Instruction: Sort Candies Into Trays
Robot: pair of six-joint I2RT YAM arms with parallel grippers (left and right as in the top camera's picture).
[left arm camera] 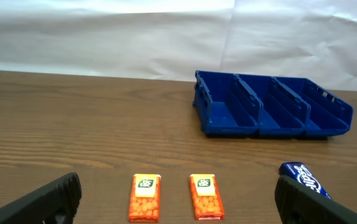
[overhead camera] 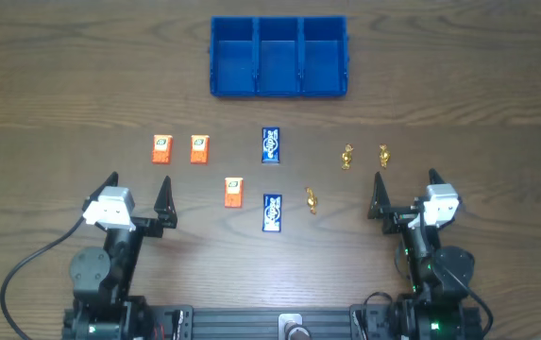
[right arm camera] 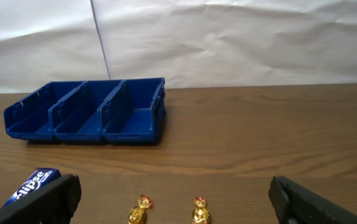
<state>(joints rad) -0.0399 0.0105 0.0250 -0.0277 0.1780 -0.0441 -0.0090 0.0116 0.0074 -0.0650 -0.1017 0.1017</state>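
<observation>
Both arms hang open-handed over the desk [left arm camera: 72, 124], orange packs [left arm camera: 145, 197] just ahead between your left fingers [left arm camera: 47, 199], gold candies [right arm camera: 139, 213] between the empty right fingers [right arm camera: 309, 202]: centre over one before closing, blue tray [left arm camera: 227, 124] beyond.

a brown wooden table [overhead camera: 62, 76] carries it all. a blue tray [overhead camera: 279, 92] with three compartments in a row stands at the far middle. on the left, an orange box [overhead camera: 161, 149] and a second orange box [overhead camera: 199, 149] lie side by side, with a third orange box [overhead camera: 234, 192] nearer the arms. a blue pack [overhead camera: 270, 145] lies in the middle and a second blue pack [overhead camera: 272, 212] nearer. on the right, a gold candy [overhead camera: 347, 157] and a second gold candy [overhead camera: 383, 155] lie close together, and a third gold candy [overhead camera: 312, 199] lies apart, near the second blue pack.
</observation>
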